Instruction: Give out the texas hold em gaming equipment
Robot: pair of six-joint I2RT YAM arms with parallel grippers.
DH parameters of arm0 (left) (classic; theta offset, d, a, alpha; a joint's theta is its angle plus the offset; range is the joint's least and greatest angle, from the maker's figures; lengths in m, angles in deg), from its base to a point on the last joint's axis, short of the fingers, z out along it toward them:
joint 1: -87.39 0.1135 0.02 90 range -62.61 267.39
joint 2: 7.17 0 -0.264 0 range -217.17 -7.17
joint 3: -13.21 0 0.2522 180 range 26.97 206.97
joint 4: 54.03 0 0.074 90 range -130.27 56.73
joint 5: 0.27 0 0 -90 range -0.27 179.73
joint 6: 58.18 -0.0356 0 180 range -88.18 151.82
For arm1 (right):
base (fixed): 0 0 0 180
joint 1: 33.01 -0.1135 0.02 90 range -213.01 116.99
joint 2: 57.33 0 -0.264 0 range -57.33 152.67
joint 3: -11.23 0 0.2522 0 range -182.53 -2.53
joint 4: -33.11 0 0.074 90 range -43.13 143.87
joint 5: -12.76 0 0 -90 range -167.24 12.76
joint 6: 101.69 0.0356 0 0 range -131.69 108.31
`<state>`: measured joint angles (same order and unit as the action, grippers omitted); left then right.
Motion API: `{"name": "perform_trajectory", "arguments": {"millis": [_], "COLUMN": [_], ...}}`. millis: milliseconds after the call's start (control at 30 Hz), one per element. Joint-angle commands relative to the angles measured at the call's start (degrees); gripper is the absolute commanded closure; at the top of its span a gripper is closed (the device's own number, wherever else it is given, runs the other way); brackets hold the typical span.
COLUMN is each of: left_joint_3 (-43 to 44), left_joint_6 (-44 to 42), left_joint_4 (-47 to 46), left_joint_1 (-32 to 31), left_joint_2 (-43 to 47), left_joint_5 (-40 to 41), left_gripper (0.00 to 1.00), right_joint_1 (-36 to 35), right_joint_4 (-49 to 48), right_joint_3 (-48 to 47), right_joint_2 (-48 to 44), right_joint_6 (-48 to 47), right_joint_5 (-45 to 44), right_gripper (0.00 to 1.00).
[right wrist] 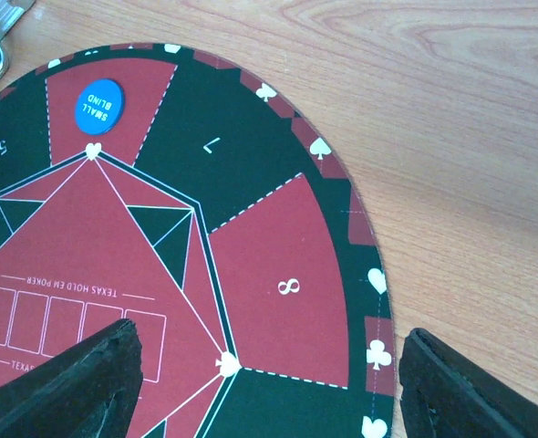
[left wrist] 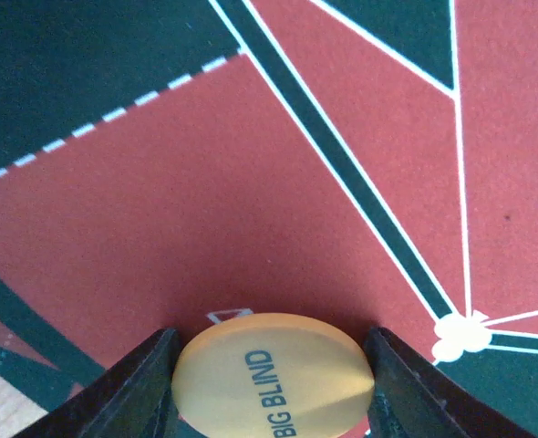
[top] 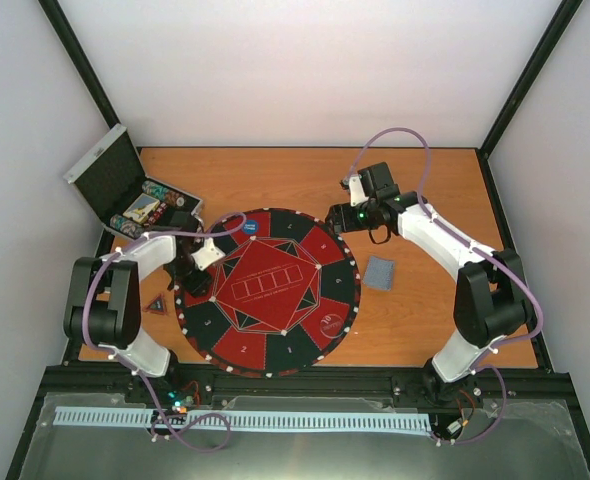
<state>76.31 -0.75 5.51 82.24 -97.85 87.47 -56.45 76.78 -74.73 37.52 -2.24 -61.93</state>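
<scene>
Chip placement looks to be the step in hand. Far left, the silver case (top: 105, 175) lies open, its contents too small to sort out. A dark triangular marker (top: 156, 305) sits on the table beside the mat (top: 265, 345). The left gripper (left wrist: 271, 376) pinches an orange BIG BLIND chip (left wrist: 274, 365) over a red segment — next it wants lowering and letting go, I'd judge. The blue SMALL BLIND chip (right wrist: 98, 105) already lies on the mat. The right gripper (right wrist: 269, 374) gapes empty. Grey-blue cards (top: 379, 272) wait on the wood right of the mat — how many, I can't tell.
</scene>
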Motion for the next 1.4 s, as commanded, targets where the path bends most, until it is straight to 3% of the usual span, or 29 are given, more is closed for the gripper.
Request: {"name": "perform_trajectory", "arguments": {"millis": [0,300,533,967,1233,1367], "left_joint_3": [-0.3,-0.5,0.2,0.9,1.7,5.0], "left_joint_6": [-1.8,-2.3,-2.2,-3.6,-3.4,-2.5], "left_joint_4": [-5.3,-7.7,-6.9,-6.7,-4.9,0.1], "left_joint_1": [2.0,5.3,5.4,9.0,9.2,9.5], "left_joint_2": [-0.5,-2.6,-2.0,-2.1,-1.0,2.7], "left_joint_5": [2.3,6.3,5.4,8.8,7.0,1.1], "left_gripper": [0.52,0.51,0.36,0.39,0.38,0.35], "right_joint_1": [0.5,0.5,0.5,0.5,0.5,0.5], "right_joint_4": [1.2,0.5,0.7,1.0,0.4,0.3], "right_joint_3": [-1.5,-2.0,-2.1,-1.6,-1.4,-1.1], "right_joint_2": [-1.2,-0.8,-0.5,-1.2,-0.9,-1.5], "right_joint_6": [0.4,1.4,1.1,0.0,0.0,-1.0], "right_joint_5": [-1.4,-0.4,-0.4,-1.5,-0.8,-1.7], "right_gripper": [0.23,0.23,0.23,0.22,0.22,0.19]}}
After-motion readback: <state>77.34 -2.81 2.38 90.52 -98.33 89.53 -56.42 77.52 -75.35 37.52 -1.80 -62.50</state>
